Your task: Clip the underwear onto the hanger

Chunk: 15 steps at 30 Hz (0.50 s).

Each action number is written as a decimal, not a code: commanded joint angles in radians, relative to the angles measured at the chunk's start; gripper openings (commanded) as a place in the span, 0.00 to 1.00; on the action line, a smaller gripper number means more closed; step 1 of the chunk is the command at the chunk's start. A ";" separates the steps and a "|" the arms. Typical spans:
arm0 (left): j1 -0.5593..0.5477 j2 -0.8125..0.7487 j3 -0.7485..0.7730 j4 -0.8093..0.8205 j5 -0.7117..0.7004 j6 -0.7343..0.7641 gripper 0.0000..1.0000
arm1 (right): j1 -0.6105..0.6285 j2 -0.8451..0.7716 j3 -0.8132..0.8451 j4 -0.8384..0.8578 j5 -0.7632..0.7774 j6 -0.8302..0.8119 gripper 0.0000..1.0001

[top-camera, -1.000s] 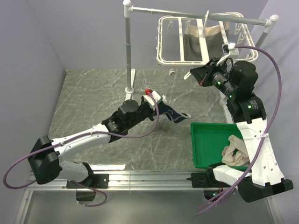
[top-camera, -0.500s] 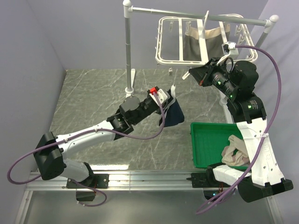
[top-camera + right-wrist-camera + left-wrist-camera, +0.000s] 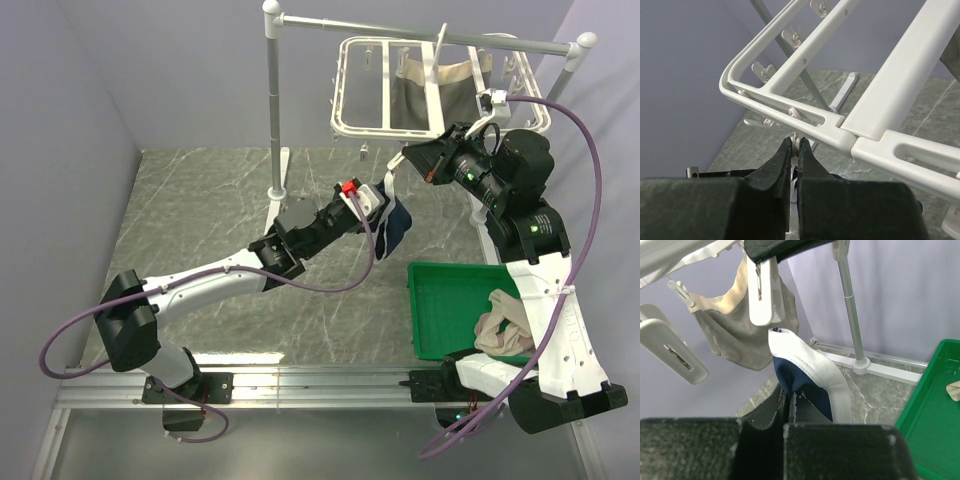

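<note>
Underwear [image 3: 393, 225], navy briefs with a white band, hangs bunched from the left gripper [image 3: 378, 198]. It is clear of the worktop [image 3: 200, 220], a little toward 1 o'clock from the middle of the overhead view. That gripper is clamped tight on the fabric. In its wrist view the dark cloth and white waistband [image 3: 805, 367] rise out of the pinched fingers [image 3: 765, 415]. The band's top edge sits just under a white clip [image 3: 761, 295]; whether the two touch I cannot tell.

The clip dangles from the hanger [image 3: 338, 100], a white rectangular drying frame with crossbars up at 12 to 1 o'clock. The right gripper [image 3: 405, 160] reaches in from 2 o'clock, its jaws drawn almost together on the clip's upper end. From its own camera the fingertips sit right under the frame's rounded corner [image 3: 805, 107], with a sliver of white between them.

An olive-grey garment with a beige band [image 3: 415, 95] is pegged inside the frame, just behind the clip. The frame hangs from a white pole stand with a grey crossbar [image 3: 272, 100] at 11 to 1 o'clock. Down at 4 o'clock a green tray [image 3: 440, 300] rests on the worktop with a beige cloth garment [image 3: 505, 335] heaped at its right side.
</note>
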 commanded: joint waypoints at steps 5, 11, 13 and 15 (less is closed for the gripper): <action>-0.006 0.028 0.071 0.086 -0.039 0.011 0.00 | -0.001 -0.020 -0.002 -0.011 -0.034 0.007 0.00; -0.006 0.054 0.105 0.095 -0.042 0.024 0.00 | -0.001 -0.020 -0.002 -0.010 -0.042 0.009 0.00; -0.006 0.059 0.114 0.097 -0.037 0.019 0.00 | -0.001 -0.021 -0.005 -0.010 -0.037 0.009 0.00; -0.006 0.062 0.120 0.103 -0.037 0.016 0.00 | -0.001 -0.021 -0.007 -0.011 -0.036 0.007 0.00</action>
